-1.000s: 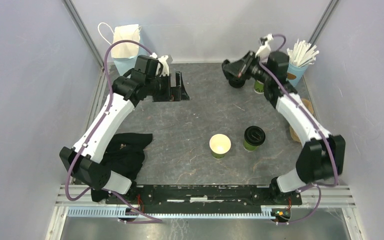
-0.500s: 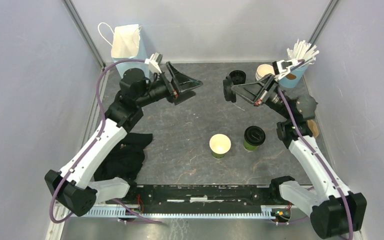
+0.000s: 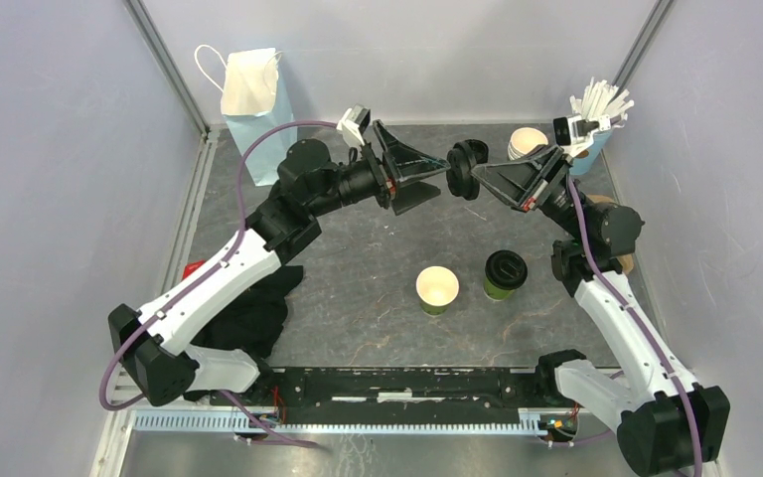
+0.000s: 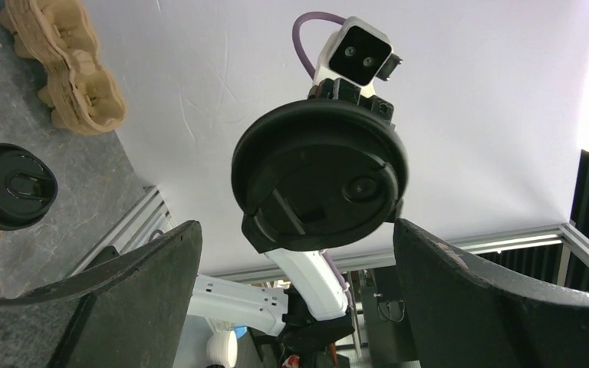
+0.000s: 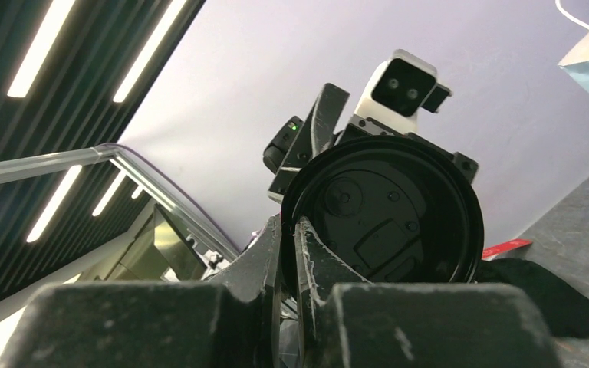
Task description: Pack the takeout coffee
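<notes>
Two robot arms meet in mid-air above the far part of a dark grey stone-patterned table (image 3: 358,258). The right gripper (image 3: 481,175) is clenched edge-on around a round black plastic lid (image 3: 461,167). It holds the lid upright, clear of the table, with its face turned toward the other arm. The left gripper (image 3: 435,181) faces it with both black fingers spread wide, grasping nothing. The lid hangs just in front of that gap (from the left wrist it sits framed between the two fingers, and I cannot tell whether anything touches).

Nearer the arm bases, two small cups stand upright side by side, not touching. On the right is a green paper cup with a black lid (image 3: 505,273). On the left is an open green paper cup (image 3: 437,289) with a cream inside.

At the far right stand a stack of lidless cream-rimmed cups (image 3: 527,141) and a blue cup of white stirrers (image 3: 596,114). A pale blue paper bag (image 3: 256,109) stands in the far left corner. A crumpled black cloth (image 3: 248,308) lies beside the left arm.
</notes>
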Available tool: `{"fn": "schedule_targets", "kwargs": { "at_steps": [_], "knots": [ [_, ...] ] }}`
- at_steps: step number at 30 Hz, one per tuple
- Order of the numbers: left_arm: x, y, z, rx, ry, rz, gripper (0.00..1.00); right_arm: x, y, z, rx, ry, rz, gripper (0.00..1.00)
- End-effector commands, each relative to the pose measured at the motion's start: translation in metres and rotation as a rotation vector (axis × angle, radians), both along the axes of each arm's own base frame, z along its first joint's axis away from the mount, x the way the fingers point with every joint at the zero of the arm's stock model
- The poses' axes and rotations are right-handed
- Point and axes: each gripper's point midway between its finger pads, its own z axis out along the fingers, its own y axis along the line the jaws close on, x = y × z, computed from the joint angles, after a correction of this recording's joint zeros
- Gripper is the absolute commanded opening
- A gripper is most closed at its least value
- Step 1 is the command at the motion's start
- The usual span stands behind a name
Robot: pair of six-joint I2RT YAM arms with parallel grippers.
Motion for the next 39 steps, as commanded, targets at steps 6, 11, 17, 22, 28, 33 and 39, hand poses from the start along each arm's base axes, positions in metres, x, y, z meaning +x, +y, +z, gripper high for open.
{"fn": "schedule_targets", "kwargs": {
  "at_steps": [6, 11, 17, 22, 28, 33, 39],
  "knots": [
    [-0.003, -0.007, 0.037, -0.103, -0.037, -0.001, 1.00, -0.023, -0.003, 0.018, 0.074, -0.067, 0.029, 0.10],
    [-0.008, -0.010, 0.041, -0.109, -0.046, -0.008, 1.00, -0.023, -0.001, 0.010, 0.063, -0.044, 0.023, 0.10],
    [-0.013, -0.013, 0.041, -0.111, -0.043, -0.016, 0.98, -0.023, 0.001, 0.006, 0.051, -0.032, 0.017, 0.09],
    [-0.016, -0.015, 0.042, -0.111, -0.044, -0.018, 0.92, -0.019, 0.004, -0.001, 0.022, -0.013, 0.003, 0.08],
    [-0.015, -0.017, 0.033, -0.083, -0.028, -0.005, 0.82, -0.017, 0.006, -0.008, 0.010, 0.004, -0.002, 0.08],
    [-0.012, -0.020, 0.032, -0.073, -0.025, 0.001, 0.77, -0.017, 0.008, -0.010, 0.001, 0.006, 0.006, 0.08],
    [-0.007, -0.019, 0.021, -0.016, -0.022, 0.035, 0.70, -0.015, 0.011, -0.018, -0.029, 0.009, 0.007, 0.19]
  ]
}}
